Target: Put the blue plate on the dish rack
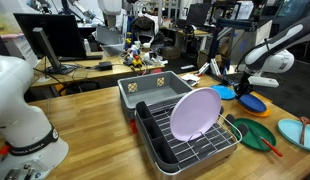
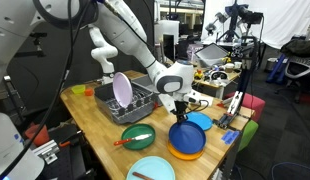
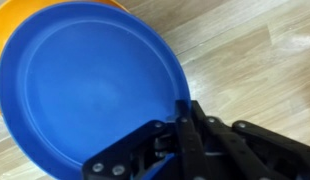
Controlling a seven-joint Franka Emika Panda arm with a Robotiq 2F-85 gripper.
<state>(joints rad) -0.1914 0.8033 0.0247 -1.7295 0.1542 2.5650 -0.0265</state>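
Where the wrist view looked down past the black gripper [image 3: 191,112], its two jaws were seen drawn tightly together, and the rim of the blue plate [image 3: 90,85] was pinched between them. Most of that view was filled by the deep blue plate. A sliver of an orange plate [image 3: 1,95] was shown beneath it along its far edge, with pale wooden table [image 3: 255,60] beside it.

In both exterior views the blue plate [image 1: 253,103] [image 2: 187,135] was found at the gripper [image 1: 238,88] [image 2: 182,112], over the orange plate [image 2: 185,153] and well apart from the dish rack [image 1: 185,152] [image 2: 138,101]. Whether it was lifted clear of the orange plate or rested on it could not be told.

The silver wire rack was set on the wooden table, and a lavender plate [image 1: 195,113] [image 2: 122,88] was stood on edge among its prongs. A grey bin [image 1: 145,88] was placed just behind the rack in an exterior view. A green plate [image 1: 253,131] [image 2: 138,134] and a pale sky-blue plate [image 1: 295,132] [image 2: 150,168] were laid flat on the table near the blue one. Any writing in the cluttered room behind was too small to be read.
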